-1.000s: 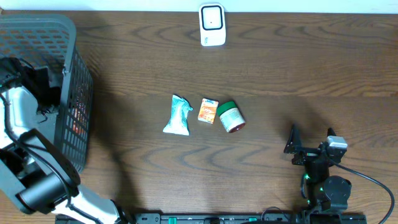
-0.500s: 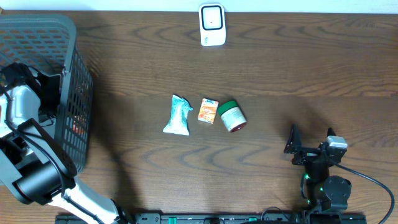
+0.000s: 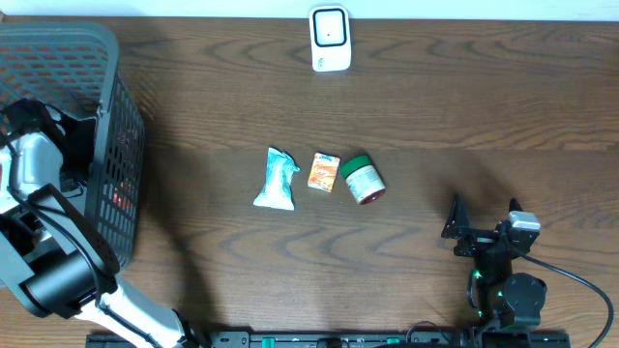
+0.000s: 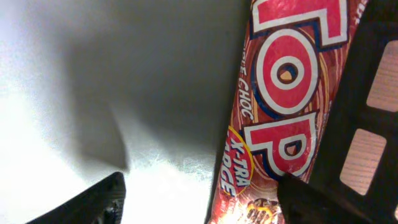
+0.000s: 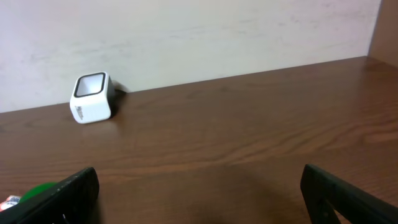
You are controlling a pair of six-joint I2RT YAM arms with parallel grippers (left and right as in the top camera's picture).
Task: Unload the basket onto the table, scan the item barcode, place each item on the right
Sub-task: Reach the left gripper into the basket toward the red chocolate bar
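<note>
Tbl [image 3: 484,106]: 3 items [image 3: 324,173], 1 scanner [image 3: 330,39]

Red-and-white wrapper [image 4: 280,112], grey latticed basket [image 3: 124,145], white scanner [image 3: 330,39]

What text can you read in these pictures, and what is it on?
"OP", with a cut-off letter before it: red wrapper.
"CHOC": same wrapper's edge.
"X-TRA", then "RGE": its yellow badge.
Too small to read: print on the orange box, green-lidded jar, teal packet, white scanner.

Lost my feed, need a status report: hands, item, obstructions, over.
Left hand open inside grey mesh basket, at red chocolate bar, not gripped. Right hand open, empty. Basket wall crowds bar.
</note>
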